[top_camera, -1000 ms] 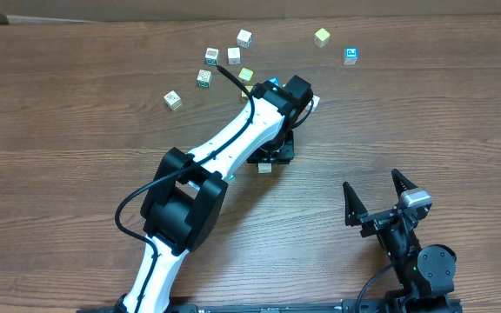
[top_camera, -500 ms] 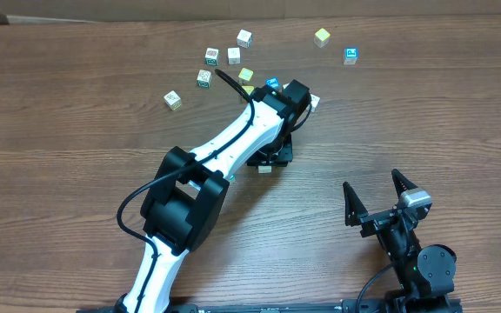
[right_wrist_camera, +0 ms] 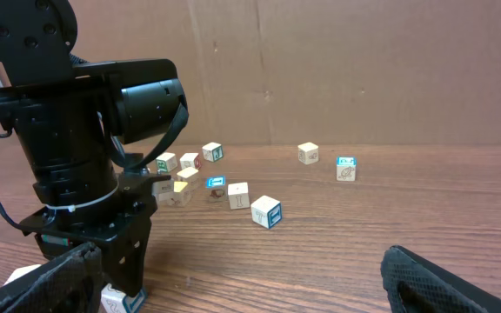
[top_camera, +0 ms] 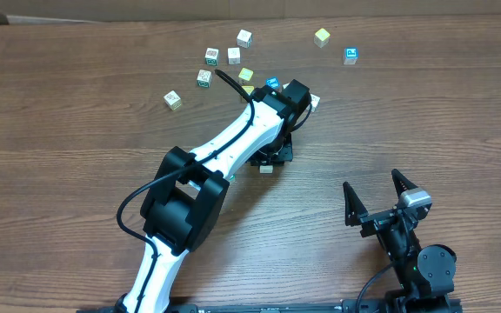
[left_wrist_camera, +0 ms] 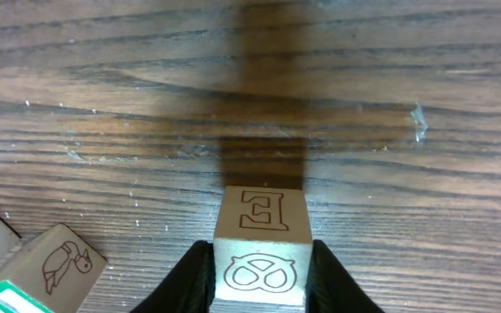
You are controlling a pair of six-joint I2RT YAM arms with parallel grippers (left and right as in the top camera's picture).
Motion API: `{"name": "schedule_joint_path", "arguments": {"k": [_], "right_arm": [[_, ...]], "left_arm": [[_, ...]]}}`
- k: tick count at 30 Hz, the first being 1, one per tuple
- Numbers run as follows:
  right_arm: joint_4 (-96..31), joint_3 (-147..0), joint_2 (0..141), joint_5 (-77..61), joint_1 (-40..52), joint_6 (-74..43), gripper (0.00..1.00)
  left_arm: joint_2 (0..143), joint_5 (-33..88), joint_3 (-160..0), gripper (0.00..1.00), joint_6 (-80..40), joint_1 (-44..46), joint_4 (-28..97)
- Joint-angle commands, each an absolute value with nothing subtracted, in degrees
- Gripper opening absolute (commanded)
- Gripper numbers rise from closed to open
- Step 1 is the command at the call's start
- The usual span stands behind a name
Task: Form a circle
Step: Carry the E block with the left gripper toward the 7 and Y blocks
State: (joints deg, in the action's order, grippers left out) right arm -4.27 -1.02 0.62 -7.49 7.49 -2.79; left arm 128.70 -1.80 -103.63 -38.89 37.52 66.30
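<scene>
**A:** The circle (top_camera: 234,56), a small tight ring of whitish printed cubes that includes a green-faced cube (top_camera: 204,77), sits toward 11 o'clock on the brown wood-grain tabletop (top_camera: 76,130). Where are the arms?

**B:** The left claw (left_wrist_camera: 262,269) is well apart from the ring, at about 5 o'clock from it. Its two dark fingers (left_wrist_camera: 194,278) press the opposite side faces of a pale cube printed with an E (left_wrist_camera: 261,217), which rests on the wood. The right claw (top_camera: 372,183) is spread wide and holds nothing, down at the tabletop's 5 o'clock.

**A:** How do you expect these pieces to handle?

**B:** They look like wood: rigid, light and not fragile. The faces are flat and square, so the sensible hold is the one shown here, on two opposite sides, centred and low enough that the cube can't pivot. My worry is sliding. Anything this light would skate on a smooth tabletop at the slightest nudge.

**A:** So the ring itself is touchy?

**B:** I'd say so. A cube should come in from outside the ring and be set down square, or a finger could knock its neighbours. There is also a turtle-printed cube (left_wrist_camera: 59,265) near the E cube, at its 8 o'clock, so a straight lift looks safest.
</scene>
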Motion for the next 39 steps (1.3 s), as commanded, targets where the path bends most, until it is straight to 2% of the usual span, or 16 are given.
{"name": "schedule_joint_path", "arguments": {"k": [1, 3, 17, 25, 33, 36, 39], "right_arm": [[-4.0, -0.4, 0.2, -7.4, 7.2, -2.5, 1.0], [-4.0, -0.4, 0.2, -7.4, 7.2, -2.5, 1.0], [-4.0, -0.4, 0.2, -7.4, 7.2, -2.5, 1.0], [-4.0, -0.4, 0.2, -7.4, 7.2, -2.5, 1.0], [-4.0, -0.4, 0.2, -7.4, 7.2, -2.5, 1.0], [-4.0, -0.4, 0.2, -7.4, 7.2, -2.5, 1.0], [-4.0, -0.4, 0.2, -7.4, 7.2, -2.5, 1.0]], "left_arm": [[129.3, -2.6, -105.7, 0.16, -38.2, 37.9, 68.7], [128.7, -3.0, -107.8, 0.13, -37.7, 37.9, 70.7], [110.1, -13.9, -112.3, 0.12, -34.8, 37.9, 86.1], [105.5, -14.0, -112.1, 0.08, -31.1, 37.9, 96.8], [105.2, -10.9, -100.9, 0.09, -26.5, 37.8, 96.9], [105.2, -11.0, -95.7, 0.04, -26.5, 37.8, 96.8], [105.2, -10.9, -88.6, 0.05, -27.2, 37.8, 94.5]]}}
